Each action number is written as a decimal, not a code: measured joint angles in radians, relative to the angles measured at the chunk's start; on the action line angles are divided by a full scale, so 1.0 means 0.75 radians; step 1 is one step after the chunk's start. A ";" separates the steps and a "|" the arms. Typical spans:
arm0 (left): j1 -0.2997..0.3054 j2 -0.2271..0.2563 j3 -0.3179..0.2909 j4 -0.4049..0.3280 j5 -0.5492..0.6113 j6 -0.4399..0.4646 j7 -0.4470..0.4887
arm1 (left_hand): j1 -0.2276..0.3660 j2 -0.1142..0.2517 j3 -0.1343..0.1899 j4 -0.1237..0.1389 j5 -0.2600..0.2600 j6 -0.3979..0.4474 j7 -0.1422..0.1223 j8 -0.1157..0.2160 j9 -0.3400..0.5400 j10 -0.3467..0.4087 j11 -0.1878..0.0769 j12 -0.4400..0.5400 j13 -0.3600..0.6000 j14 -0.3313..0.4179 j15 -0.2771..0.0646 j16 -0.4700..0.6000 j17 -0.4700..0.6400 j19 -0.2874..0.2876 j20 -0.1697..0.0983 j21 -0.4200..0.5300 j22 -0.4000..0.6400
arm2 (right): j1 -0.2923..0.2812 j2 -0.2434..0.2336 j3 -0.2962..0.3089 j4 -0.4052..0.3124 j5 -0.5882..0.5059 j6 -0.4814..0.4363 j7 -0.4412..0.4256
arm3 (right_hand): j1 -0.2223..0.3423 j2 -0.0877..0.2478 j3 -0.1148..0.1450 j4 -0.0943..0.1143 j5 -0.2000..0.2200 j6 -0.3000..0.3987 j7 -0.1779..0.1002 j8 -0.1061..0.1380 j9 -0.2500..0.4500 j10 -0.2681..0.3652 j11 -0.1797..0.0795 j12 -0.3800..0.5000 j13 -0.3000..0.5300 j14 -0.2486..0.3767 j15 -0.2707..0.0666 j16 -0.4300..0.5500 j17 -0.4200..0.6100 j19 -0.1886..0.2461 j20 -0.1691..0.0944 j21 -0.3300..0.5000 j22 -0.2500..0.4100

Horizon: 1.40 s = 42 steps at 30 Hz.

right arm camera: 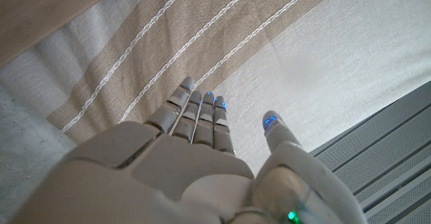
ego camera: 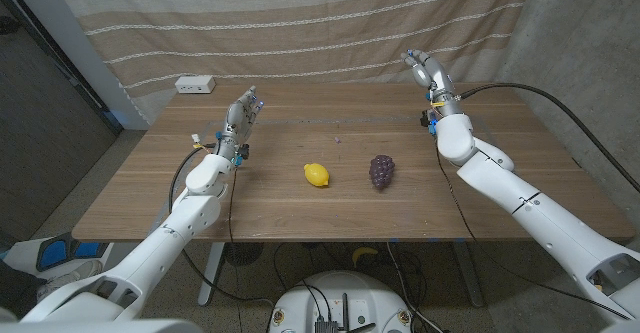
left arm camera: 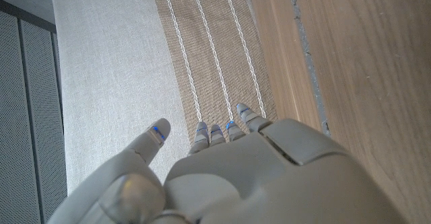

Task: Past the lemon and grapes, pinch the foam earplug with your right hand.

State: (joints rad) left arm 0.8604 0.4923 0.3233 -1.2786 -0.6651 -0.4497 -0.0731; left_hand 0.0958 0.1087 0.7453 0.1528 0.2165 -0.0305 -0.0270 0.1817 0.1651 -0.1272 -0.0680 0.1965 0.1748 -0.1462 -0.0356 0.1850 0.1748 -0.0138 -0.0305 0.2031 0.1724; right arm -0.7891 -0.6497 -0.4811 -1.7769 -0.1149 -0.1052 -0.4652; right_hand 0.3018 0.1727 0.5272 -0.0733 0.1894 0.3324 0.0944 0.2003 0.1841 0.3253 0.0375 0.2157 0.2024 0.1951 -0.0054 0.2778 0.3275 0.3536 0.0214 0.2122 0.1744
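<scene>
I see the wooden table (ego camera: pixel 150 188) with grapes (ego camera: pixel 381 170) and lemon (ego camera: pixel 317 174) side by side mid-table, blocking a straight reach. The earplug looks like the tiny speck (ego camera: pixel 339 141) beyond them, too small to be sure. My right hand (ego camera: pixel 425 73) hangs released, empty; left hand (ego camera: pixel 242 113) likewise, waiting aside. No containers here.

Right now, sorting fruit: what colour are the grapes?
Dark purple grapes, best in the head view.
</scene>
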 measured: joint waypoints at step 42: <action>0.027 0.011 -0.002 -0.025 0.014 -0.017 0.017 | -0.003 -0.003 0.000 0.000 0.000 0.000 0.000 0.000 0.000 -0.005 0.005 -0.006 0.000 -0.010 0.000 0.000 -0.003 0.000 0.000 0.000 0.000 | 0.107 0.019 -0.225 -0.107 -0.449 -0.319 0.142 | 0.074 -0.011 -0.009 -0.068 0.010 0.093 -0.074 0.019 0.000 0.096 -0.086 0.010 0.007 0.103 -0.045 0.067 0.024 0.077 0.038 0.023 0.007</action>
State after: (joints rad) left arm 0.8806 0.5008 0.3215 -1.2970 -0.6545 -0.4628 -0.0605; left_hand 0.0937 0.1067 0.7452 0.1527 0.2165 -0.0304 -0.0268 0.1816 0.1651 -0.1309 -0.0642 0.1922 0.1745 -0.1538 -0.0357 0.1849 0.1722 -0.0139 -0.0304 0.2029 0.1725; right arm -0.7090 -0.6358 -0.6503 -1.8570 -0.4517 -0.3447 -0.3586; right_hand 0.3571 0.1648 0.5204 -0.1244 0.1972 0.4020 0.0390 0.2148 0.1838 0.3971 -0.0269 0.2236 0.2073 0.2721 -0.0395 0.3279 0.3451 0.4115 0.0501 0.2291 0.1794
